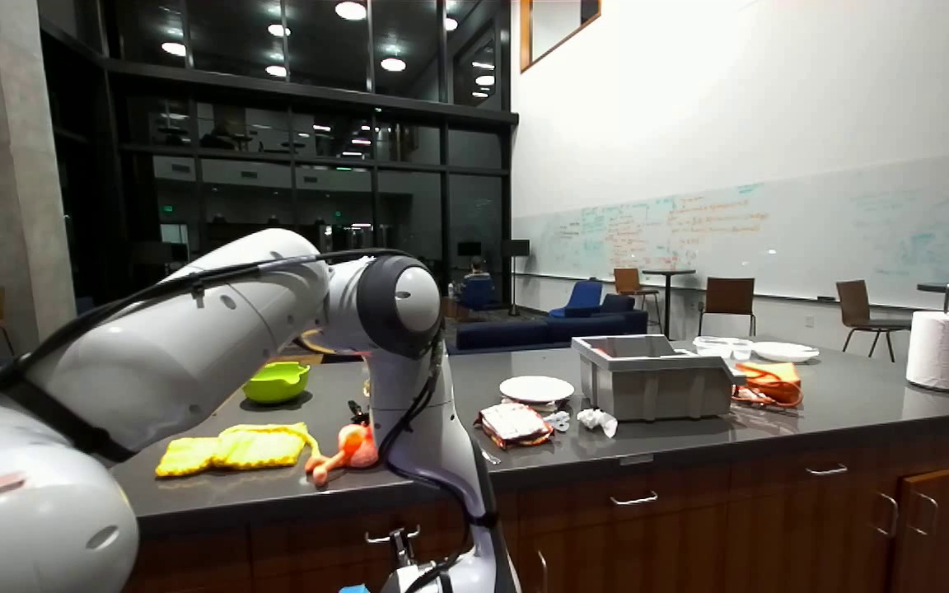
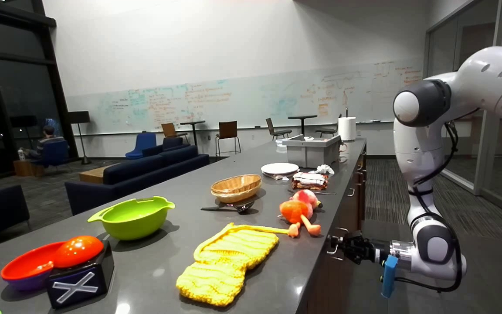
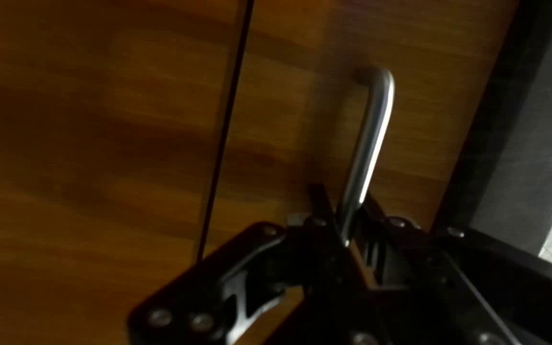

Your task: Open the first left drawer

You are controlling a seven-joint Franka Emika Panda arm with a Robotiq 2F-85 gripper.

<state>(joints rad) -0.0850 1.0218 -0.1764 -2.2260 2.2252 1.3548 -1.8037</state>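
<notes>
The fingers (image 3: 321, 239) are closed on the slim silver bar handle (image 3: 369, 143) of the first left drawer (image 3: 276, 115), one on either side of the bar. The wrist view is a little blurred, but it shows the handle's free stretch running out from between them and bending into the drawer front. That front is shallow and dark brown, just beneath the edge of the table (image 2: 146, 283); the drawer appears shut. In an exterior view the arm (image 2: 417, 148) reaches down beside the table, a blue piece (image 2: 389, 277) hanging near its wrist.

Near the table's edge lies an orange and pink plush toy (image 2: 296, 211) — and just beside it a yellow knitted piece (image 2: 225, 270), its strap ending right by the toy's feet. Farther from the edge stand a lime-green bowl (image 2: 140, 224) and a wicker basket (image 2: 240, 192). Further along are a packet (image 2: 308, 181), a white plate (image 2: 279, 168), a grey bin (image 2: 310, 155) and an upright paper towel roll (image 2: 347, 128).
</notes>
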